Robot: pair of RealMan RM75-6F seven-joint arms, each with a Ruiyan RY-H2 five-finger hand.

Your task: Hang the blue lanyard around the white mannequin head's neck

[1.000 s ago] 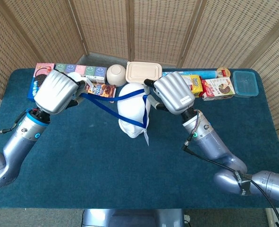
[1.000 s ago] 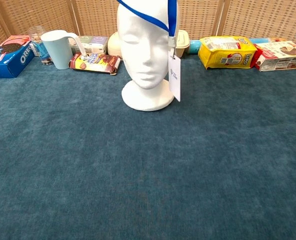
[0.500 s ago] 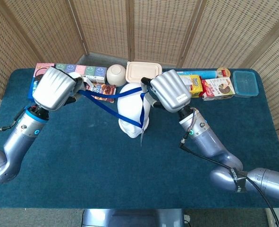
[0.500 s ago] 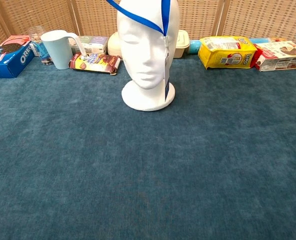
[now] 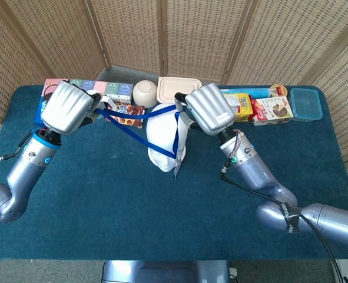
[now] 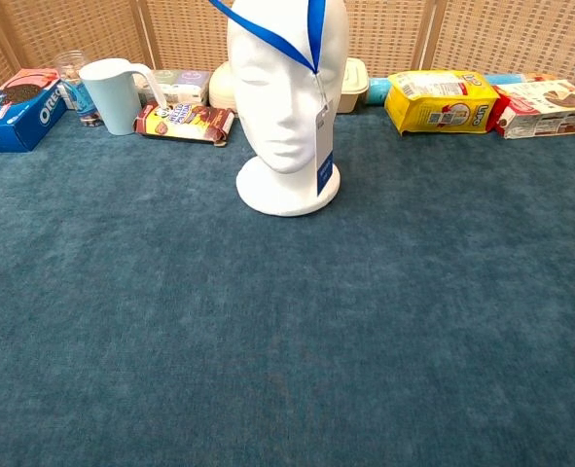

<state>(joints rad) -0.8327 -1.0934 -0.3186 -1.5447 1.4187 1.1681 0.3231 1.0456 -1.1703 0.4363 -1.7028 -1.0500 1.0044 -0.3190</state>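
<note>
Blue ribbon lanyard [image 5: 139, 131] lay across the white foam mannequin head [image 5: 165, 138], held by left hand [image 5: 69, 107] and right hand [image 5: 207, 108]. They needed to lower it evenly past the chin.

Bare blue table [image 6: 287, 341] lies open from the mannequin head [image 6: 285, 88] toward six o'clock. At twelve o'clock, a mug [image 6: 112, 94], snack packets [image 6: 185, 122] and boxes [image 6: 435, 100] crowd the back edge.

Mannequin head [image 6: 285, 107]: upright on the counter [image 6: 287, 331].
Blue lanyard [image 6: 285, 39]: slanting across its forehead, badge [image 6: 322, 156] hanging beside its chin.
</note>
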